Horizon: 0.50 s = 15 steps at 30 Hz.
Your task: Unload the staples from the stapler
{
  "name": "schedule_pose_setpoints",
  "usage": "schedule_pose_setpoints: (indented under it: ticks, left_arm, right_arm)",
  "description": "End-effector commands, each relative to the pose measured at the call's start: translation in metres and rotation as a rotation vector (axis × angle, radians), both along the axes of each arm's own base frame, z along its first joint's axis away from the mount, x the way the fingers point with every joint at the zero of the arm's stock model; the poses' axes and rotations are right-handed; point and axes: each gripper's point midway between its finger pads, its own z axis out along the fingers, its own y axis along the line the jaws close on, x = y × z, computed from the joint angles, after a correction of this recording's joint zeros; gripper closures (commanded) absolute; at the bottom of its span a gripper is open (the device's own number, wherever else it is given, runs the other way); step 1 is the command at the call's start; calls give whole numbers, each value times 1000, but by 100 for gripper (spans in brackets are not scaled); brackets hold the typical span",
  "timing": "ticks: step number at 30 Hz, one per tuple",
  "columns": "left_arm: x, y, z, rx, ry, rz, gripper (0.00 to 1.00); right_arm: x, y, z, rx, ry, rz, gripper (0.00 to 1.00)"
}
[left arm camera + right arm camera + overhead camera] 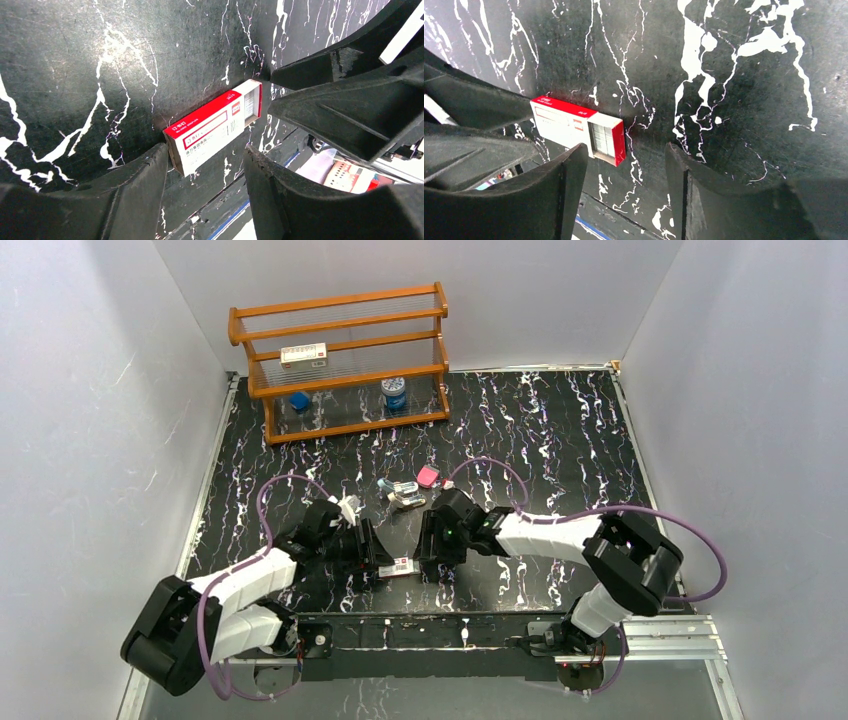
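The small teal-blue stapler (pixel 406 495) lay mid-surface (pixel 550 440) on the black marbled top, its silver metal showing.

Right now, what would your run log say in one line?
left gripper: open; right gripper: open; red-and-white box: on table between them; stapler: apart, untouched

Your two arms are a matched pair: the left arm (pixel 240 585) and the right arm (pixel 560 535) each wear smooth white shells over the long links, with chunky black housings at the joints. A thin purple left cable (pixel 262 502) runs off one, and a purple right cable (pixel 640 512) off the other. The left gripper (pixel 372 548) and the right gripper (pixel 432 545) are all black, with broad matte fingers (pixel 125 195), moulded ribs and lightly scuffed edges. Both bases are bolted to a silver metal rail (pixel 660 638)
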Motion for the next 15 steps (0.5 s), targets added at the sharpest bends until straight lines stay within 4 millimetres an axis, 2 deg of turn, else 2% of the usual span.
schedule_pose_setpoints:
  ticks: [1,5,8,11,15]
  left_arm:
    - [3,4,7,19,-40,15,46]
    - [6,14,12,51,-82,67,44]
    - [4,15,11,41,-84,69,42]
    - [-1,14,6,42,-57,56,42]
    - [1,15,6,40,-59,73,42]
  right_arm:
    - [-22,-23,-25,-34,67,0,29]
    - [-25,-22,-28,53,99,-10,26]
    - [-28,-17,-31,121,121,3,25]
    - [-28,-14,-32,172,112,2,30]
    - [-26,-21,-37,167,99,-44,35]
